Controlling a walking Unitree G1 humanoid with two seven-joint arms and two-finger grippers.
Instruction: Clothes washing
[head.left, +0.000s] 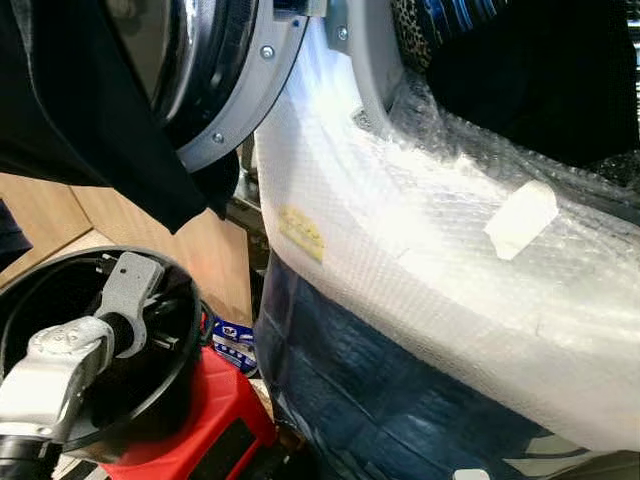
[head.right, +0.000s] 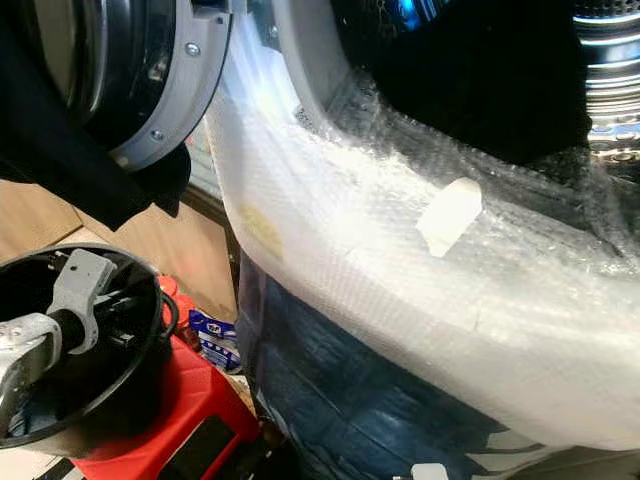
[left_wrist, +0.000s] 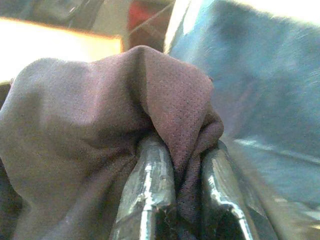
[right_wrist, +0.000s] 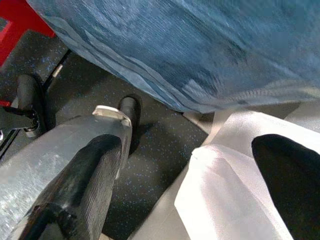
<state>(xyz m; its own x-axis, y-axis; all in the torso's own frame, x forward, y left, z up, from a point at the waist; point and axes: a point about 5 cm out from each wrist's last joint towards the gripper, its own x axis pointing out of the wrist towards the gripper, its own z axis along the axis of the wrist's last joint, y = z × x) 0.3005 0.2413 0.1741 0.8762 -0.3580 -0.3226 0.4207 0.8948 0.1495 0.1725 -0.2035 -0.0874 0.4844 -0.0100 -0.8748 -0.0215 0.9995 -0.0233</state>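
A dark mesh garment (left_wrist: 100, 125) is bunched over my left gripper (left_wrist: 186, 160), whose two black fingers are shut on a fold of it. In the eye views a black garment (head.left: 90, 130) hangs at the upper left, in front of the open washer door (head.left: 245, 85). The washer's front (head.left: 420, 250) is covered in bubble wrap. Dark clothes lie in the drum opening (head.right: 480, 70) at the upper right. My right gripper (right_wrist: 195, 190) is open and low, near the dark floor beside the machine's blue-wrapped base (right_wrist: 200, 50).
A black round basket (head.left: 190, 330) sits on a red stand (head.left: 225, 420) at the lower left, with my silver left arm (head.left: 60, 365) over it. A wooden panel (head.left: 200, 250) stands behind. White plastic sheet (right_wrist: 225, 200) lies on the floor.
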